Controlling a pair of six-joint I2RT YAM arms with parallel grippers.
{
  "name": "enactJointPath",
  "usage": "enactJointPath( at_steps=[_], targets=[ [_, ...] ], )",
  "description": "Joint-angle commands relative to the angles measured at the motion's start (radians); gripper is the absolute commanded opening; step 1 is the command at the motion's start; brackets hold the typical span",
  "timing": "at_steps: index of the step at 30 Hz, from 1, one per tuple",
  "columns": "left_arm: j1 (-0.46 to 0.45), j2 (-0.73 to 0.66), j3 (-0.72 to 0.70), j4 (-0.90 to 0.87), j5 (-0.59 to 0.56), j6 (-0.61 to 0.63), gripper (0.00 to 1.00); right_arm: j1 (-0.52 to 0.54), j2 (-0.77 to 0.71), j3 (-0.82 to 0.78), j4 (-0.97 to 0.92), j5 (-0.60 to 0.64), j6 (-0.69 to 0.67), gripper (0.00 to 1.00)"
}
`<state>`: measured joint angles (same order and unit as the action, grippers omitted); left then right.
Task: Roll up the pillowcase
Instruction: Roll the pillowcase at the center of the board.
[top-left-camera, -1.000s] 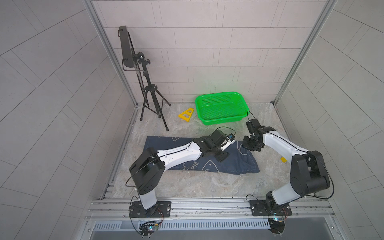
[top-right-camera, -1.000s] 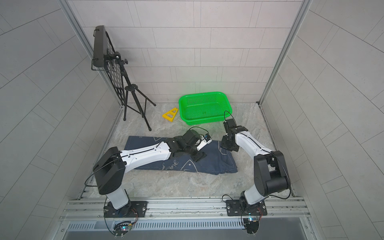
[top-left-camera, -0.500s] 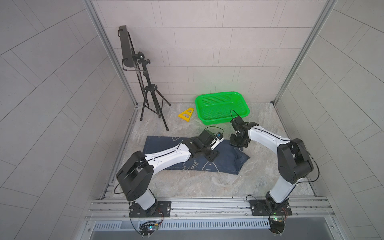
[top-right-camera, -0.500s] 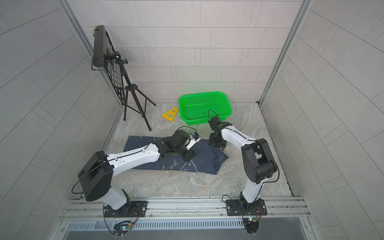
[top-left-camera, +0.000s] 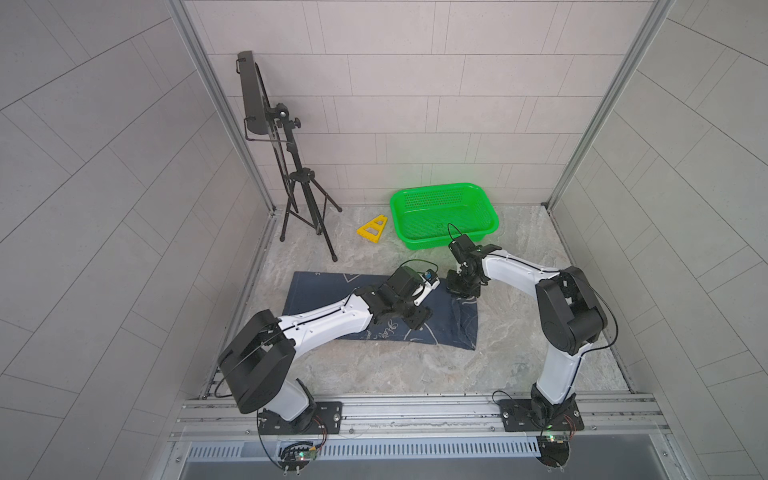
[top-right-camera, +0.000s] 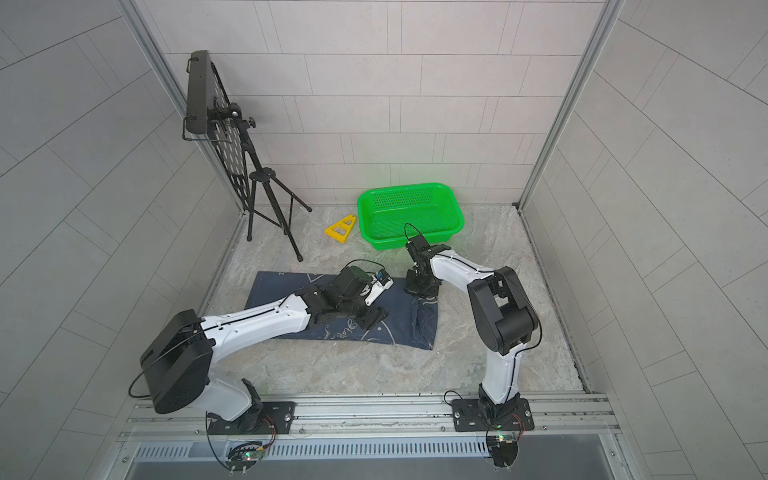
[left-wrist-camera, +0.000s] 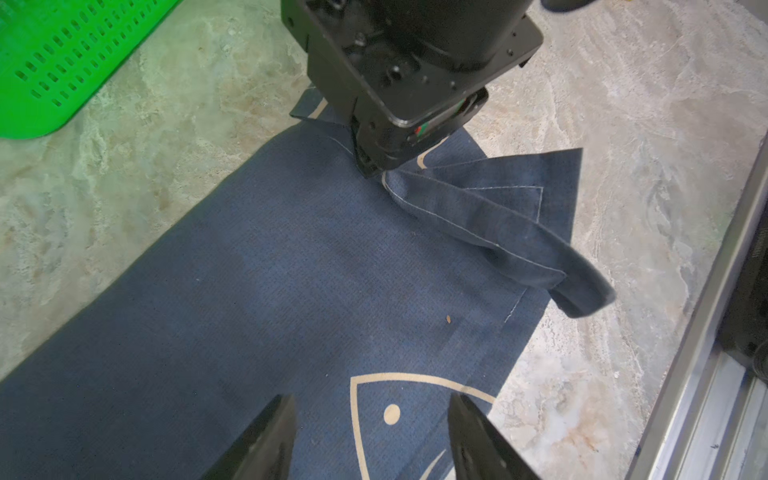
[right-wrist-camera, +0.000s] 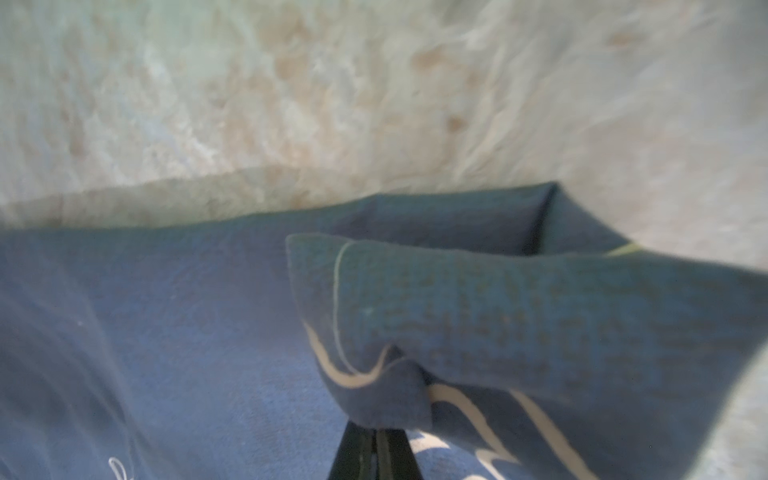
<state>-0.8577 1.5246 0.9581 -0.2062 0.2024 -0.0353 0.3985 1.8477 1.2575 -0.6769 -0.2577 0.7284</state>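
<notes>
The navy pillowcase lies flat on the marble floor, and its right end is folded back over itself into a loose flap. My right gripper points down at the far right corner, shut on the flap's stitched edge. In the left wrist view its tip pinches the seam. Just above the cloth's middle my left gripper is open, with a white fish drawing between its fingers and nothing held.
A green basket stands behind the right gripper, close to the cloth's far corner. A yellow triangle lies left of it. A black tripod stand fills the back left corner. An aluminium rail runs along the front.
My right gripper has travelled left with the pillowcase's right end, folding it over and shortening the cloth. The left gripper has drawn back to the left, still open.
</notes>
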Motion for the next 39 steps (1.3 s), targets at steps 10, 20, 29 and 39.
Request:
enactJointPath(
  at_steps=[10, 20, 29, 39],
  targets=[
    [0.003, -0.003, 0.013, 0.023, 0.051, -0.035, 0.66, -0.024, 0.028, 0.037, 0.024, -0.005, 0.023, 0.20],
    [-0.016, 0.034, 0.065, 0.035, 0.066, -0.061, 0.65, -0.097, -0.077, 0.080, -0.017, -0.125, -0.008, 0.42],
    [-0.046, 0.176, 0.234, 0.018, 0.096, -0.115, 0.65, -0.197, -0.107, 0.080, -0.088, -0.070, -0.136, 0.40],
    [-0.052, 0.329, 0.288, -0.071, 0.090, -0.111, 0.65, -0.207, -0.001, 0.157, -0.067, -0.066, -0.195, 0.41]
  ],
)
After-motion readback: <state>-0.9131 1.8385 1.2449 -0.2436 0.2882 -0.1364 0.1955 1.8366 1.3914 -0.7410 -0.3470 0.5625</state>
